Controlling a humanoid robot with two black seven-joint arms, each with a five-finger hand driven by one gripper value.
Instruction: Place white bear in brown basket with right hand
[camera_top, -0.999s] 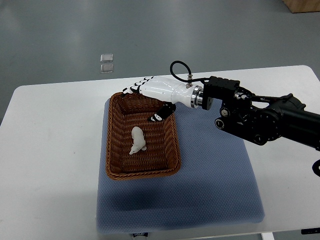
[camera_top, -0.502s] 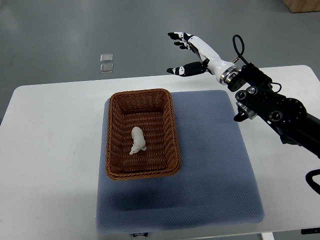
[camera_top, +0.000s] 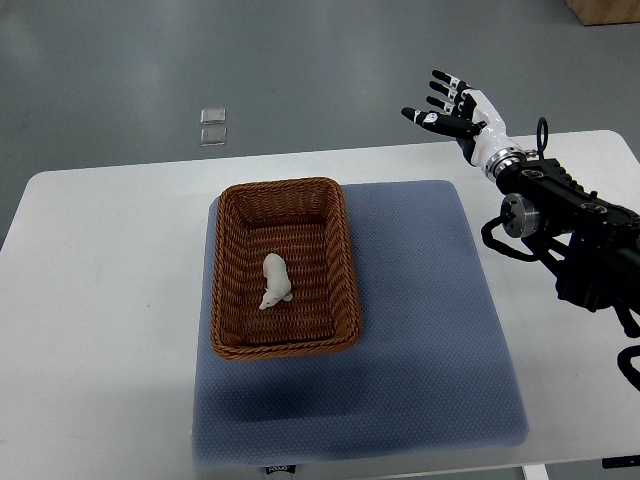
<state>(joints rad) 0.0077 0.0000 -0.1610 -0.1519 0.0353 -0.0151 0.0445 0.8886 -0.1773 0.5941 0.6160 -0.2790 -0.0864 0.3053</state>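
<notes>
White-and-black right robot hand (camera_top: 460, 112) raised at the table's far right edge, fingers spread, holding nothing. Small white toy bear (camera_top: 275, 281) lies inside the brown woven rectangular basket (camera_top: 226, 300), which sits on a blue-grey mat (camera_top: 430, 340) atop the white table (camera_top: 100, 300).
</notes>
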